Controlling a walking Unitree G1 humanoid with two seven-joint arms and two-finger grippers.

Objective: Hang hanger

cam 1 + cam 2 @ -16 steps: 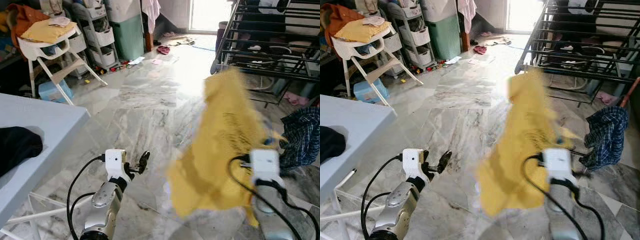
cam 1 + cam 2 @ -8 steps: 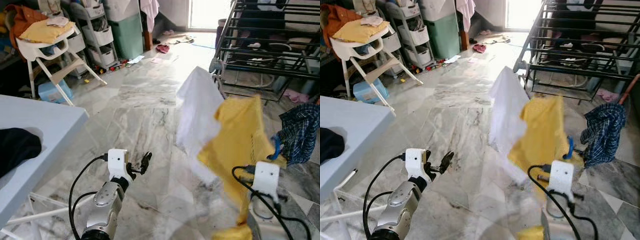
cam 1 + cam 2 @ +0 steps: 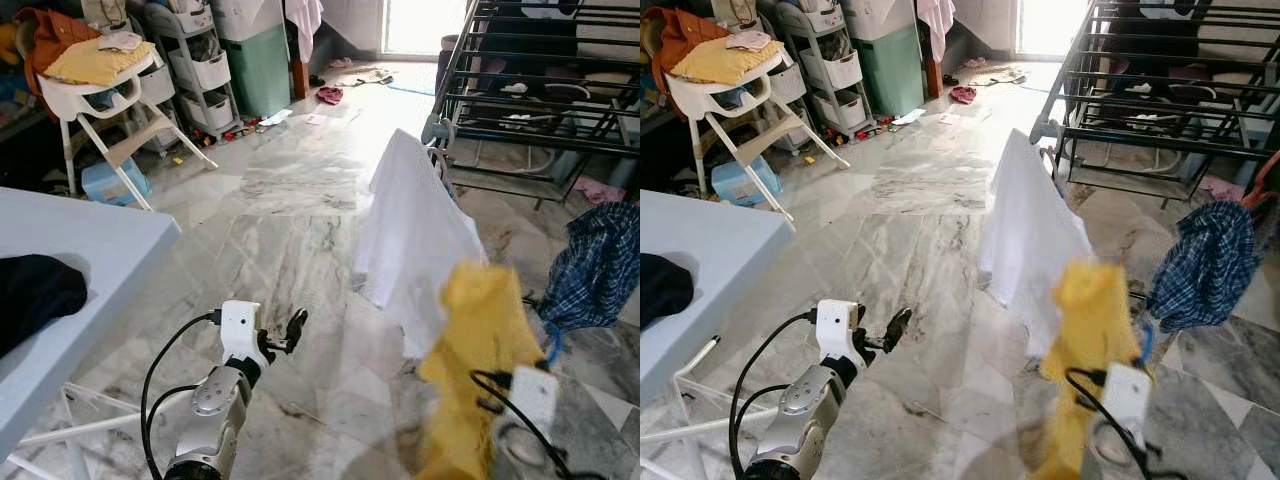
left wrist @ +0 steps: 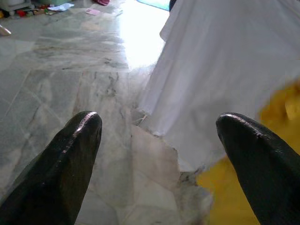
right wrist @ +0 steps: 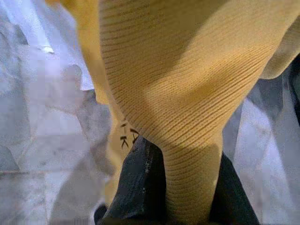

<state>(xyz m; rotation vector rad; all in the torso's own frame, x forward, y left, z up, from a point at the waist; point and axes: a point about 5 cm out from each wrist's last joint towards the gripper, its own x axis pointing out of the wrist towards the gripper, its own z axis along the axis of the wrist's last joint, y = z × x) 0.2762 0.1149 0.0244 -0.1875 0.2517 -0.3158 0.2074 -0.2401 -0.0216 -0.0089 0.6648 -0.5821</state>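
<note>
Nearest the robot, the right claw (image 5: 183, 187) is pinched on a yellow knitted garment (image 3: 480, 370), the ribbed cloth bunched between its two black fingers (image 5: 136, 187) and draped over them. A blue hanger (image 3: 551, 345) peeps out just behind the cloth, so the task's thing seems to ride inside the garment, mostly hidden. Taking the white garment (image 3: 415, 245) as landmark: the yellow one hangs in front of its lower hem, near it and perhaps brushing it; I cannot tell whether they touch. The left claw (image 3: 293, 331) hovers low and to the left of the white garment, over the marble floor (image 3: 280, 210), fingers spread wide and empty. A checked blue cloth (image 3: 590, 270) hangs to the right of the white garment. Beyond it stands the black drying rack (image 3: 530, 70).

The risk, as I judge it: the grip is on cloth, not on the hook, so the hanger could slide out, or the loose cloth could snag the white garment and drag it down on the way to a rack bar.
</note>
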